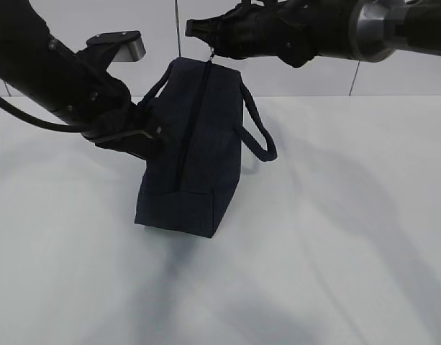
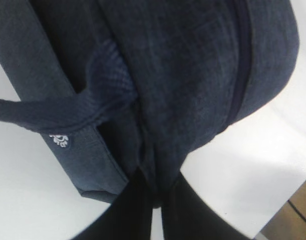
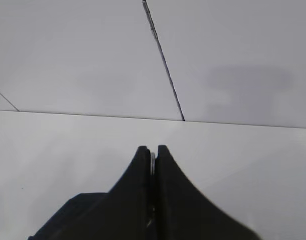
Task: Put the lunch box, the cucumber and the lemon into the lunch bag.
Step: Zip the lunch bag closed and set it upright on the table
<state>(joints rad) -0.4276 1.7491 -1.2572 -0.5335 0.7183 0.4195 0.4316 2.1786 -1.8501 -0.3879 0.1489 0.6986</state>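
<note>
Only left wrist view shows lunch bag (image 2: 192, 90) logo (image 2: 59, 140).

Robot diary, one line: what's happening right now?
left gripper: shut on bag side | right gripper: shut on zipper pull | zipper: closed

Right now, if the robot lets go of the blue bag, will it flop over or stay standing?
The lunch bag probably sags: its fabric bunches where the left gripper pinches it. It may stay upright, since its boxy base sits flat on the table. The handle droops, so it is floppy.
</note>
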